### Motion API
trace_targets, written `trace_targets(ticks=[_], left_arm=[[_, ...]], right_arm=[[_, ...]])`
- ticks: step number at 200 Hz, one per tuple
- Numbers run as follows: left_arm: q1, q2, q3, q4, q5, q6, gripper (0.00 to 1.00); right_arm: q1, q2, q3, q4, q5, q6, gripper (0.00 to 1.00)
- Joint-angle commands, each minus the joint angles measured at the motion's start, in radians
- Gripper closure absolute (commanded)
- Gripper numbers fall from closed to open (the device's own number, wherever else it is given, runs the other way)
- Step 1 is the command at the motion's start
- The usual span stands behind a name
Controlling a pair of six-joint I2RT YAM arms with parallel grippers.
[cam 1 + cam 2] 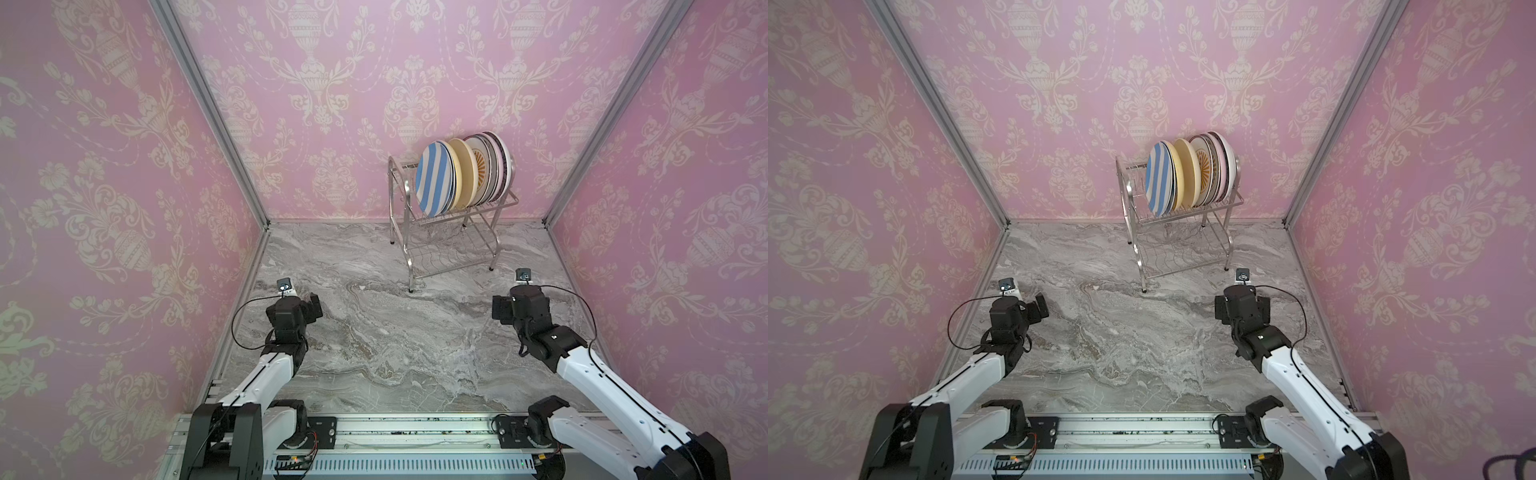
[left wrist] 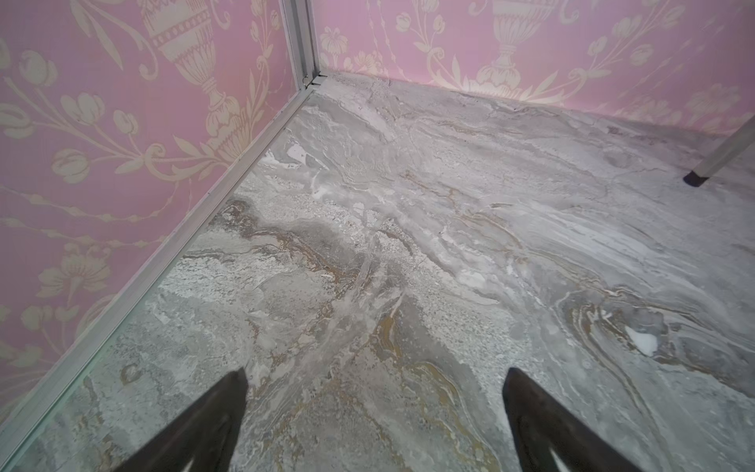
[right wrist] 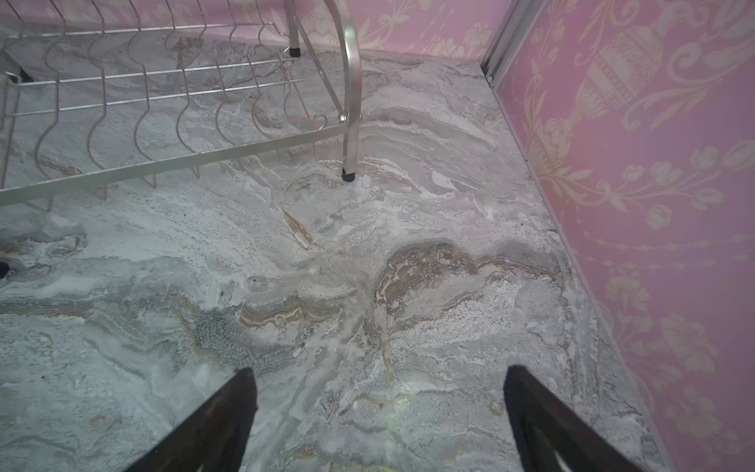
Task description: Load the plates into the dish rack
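Pink urn-print wallpaper (image 1: 124,166) all round, grey marble tabletop (image 1: 374,332) below. Dish rack (image 1: 451,249) back right, plates (image 1: 461,174) standing packed in its top tier, none spotted elsewhere. Left gripper (image 2: 376,372) and right gripper (image 3: 380,370) both spread wide, empty, near front. Looks finished tbh; best to park without clipping that rack or nudging its tight row.

i see open marble table (image 1: 374,332) across the whole near and middle area, easy passage. the only blocker is the dish rack (image 1: 453,253), far right near the back wall (image 1: 332,104). plates (image 1: 461,174) pack its upper shelf; the lower shelf (image 3: 171,96) is free. side walls (image 1: 124,208) hem in both edges.
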State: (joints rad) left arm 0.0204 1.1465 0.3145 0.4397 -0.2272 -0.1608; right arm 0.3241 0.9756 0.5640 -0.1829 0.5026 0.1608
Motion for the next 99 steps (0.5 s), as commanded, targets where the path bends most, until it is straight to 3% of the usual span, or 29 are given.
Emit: trace_targets(ticks=[1,15,39,56,77,88,99], left_arm=[[0.028,0.098,-0.022,0.288,-0.009,0.051,0.01],[0.053,0.203,-0.034,0.419,0.047,0.054,0.01],[0.082,0.398,-0.008,0.589,0.141,0.041,0.01],[0.081,0.412,0.010,0.541,0.266,0.079,0.01],[0.085,0.521,-0.014,0.736,0.264,0.068,0.01],[0.087,0.487,-0.032,0.701,0.263,0.063,0.01],[0.087,0.494,-0.027,0.701,0.243,0.057,0.01]], right_arm=[[-0.021,0.079,-0.041,0.307,-0.024,-0.088,0.00],[-0.053,0.139,-0.077,0.428,-0.050,-0.130,0.00],[-0.145,0.233,-0.184,0.728,-0.212,-0.136,0.00],[-0.173,0.308,-0.187,0.801,-0.215,-0.156,0.00],[-0.191,0.396,-0.179,0.905,-0.204,-0.165,0.00],[-0.195,0.430,-0.191,1.009,-0.273,-0.194,0.00],[-0.198,0.464,-0.185,0.990,-0.281,-0.186,0.00]])
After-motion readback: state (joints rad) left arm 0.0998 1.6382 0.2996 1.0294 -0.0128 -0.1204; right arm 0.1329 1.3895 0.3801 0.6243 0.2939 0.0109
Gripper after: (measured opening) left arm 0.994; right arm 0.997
